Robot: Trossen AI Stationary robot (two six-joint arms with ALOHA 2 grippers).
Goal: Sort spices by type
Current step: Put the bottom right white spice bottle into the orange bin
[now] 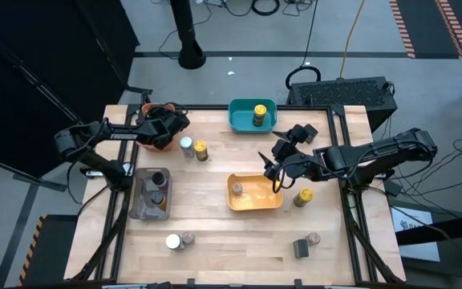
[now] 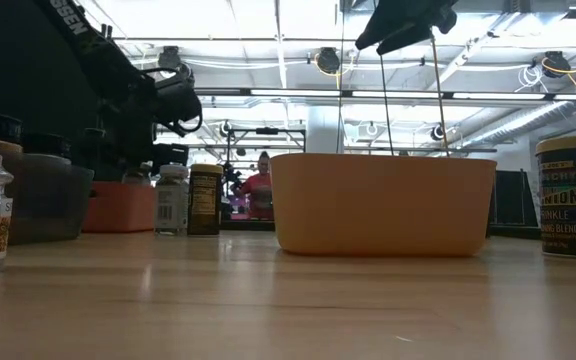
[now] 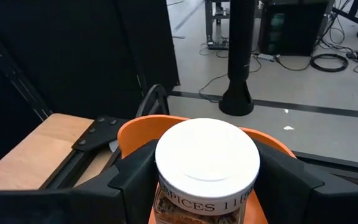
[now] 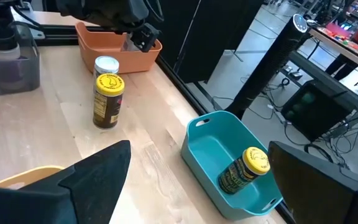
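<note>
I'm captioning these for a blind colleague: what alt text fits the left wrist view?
The left gripper holds a white-lidded glass spice jar between its dark fingers, above the round-cornered orange plastic bin at the wooden table's edge. Beyond lie a grey floor and a black post.

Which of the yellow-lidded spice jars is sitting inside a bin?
The yellow-lidded jar standing upright in the teal bin. The other yellow-lidded jars stand on the bare table, outside any bin.
</note>
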